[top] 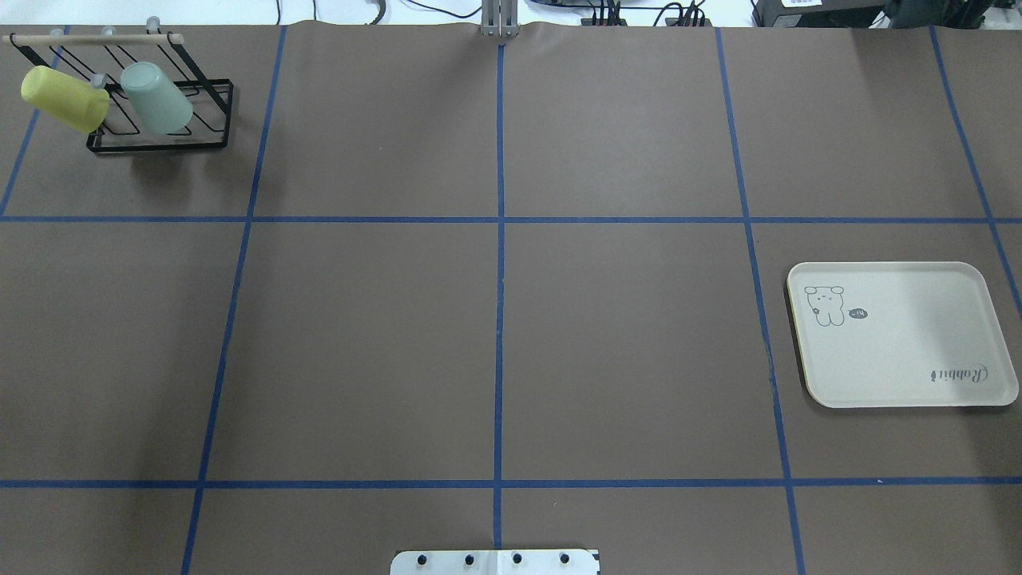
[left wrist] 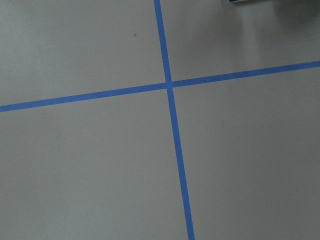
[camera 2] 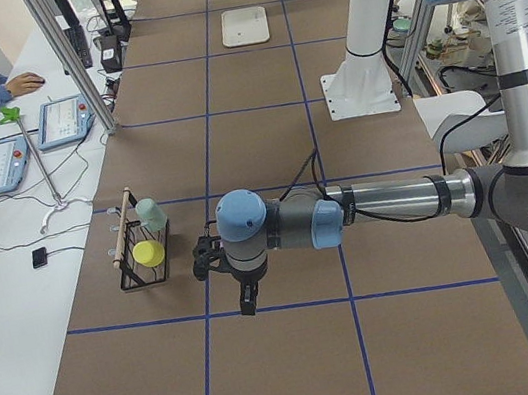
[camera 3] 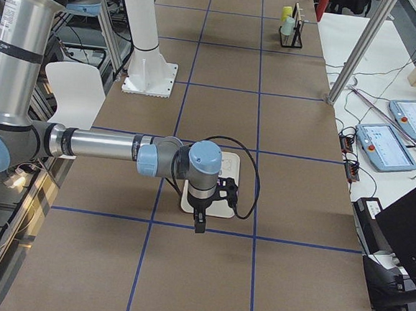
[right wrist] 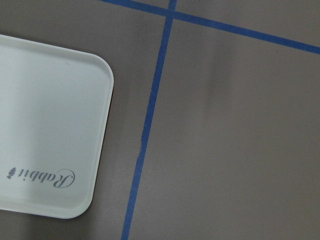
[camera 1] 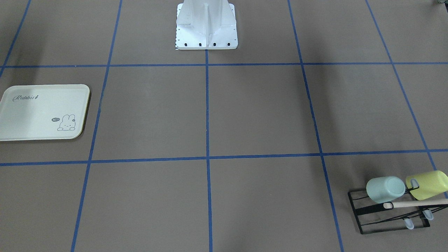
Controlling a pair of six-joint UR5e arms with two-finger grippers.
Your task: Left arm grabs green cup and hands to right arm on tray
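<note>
Left tool [camera 2: 249, 304] near tilted, base-up green cup [top: 157, 97]

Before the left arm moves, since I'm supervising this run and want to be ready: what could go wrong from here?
1. The green cup sits tilted on the black wire rack next to the yellow-green cup; the left arm could bump or take the wrong one.
2. Pulling the cup off might drag the rack.
3. The tray lies far across the table, so the handover is likely mid-air, where the cup may slip.
</note>
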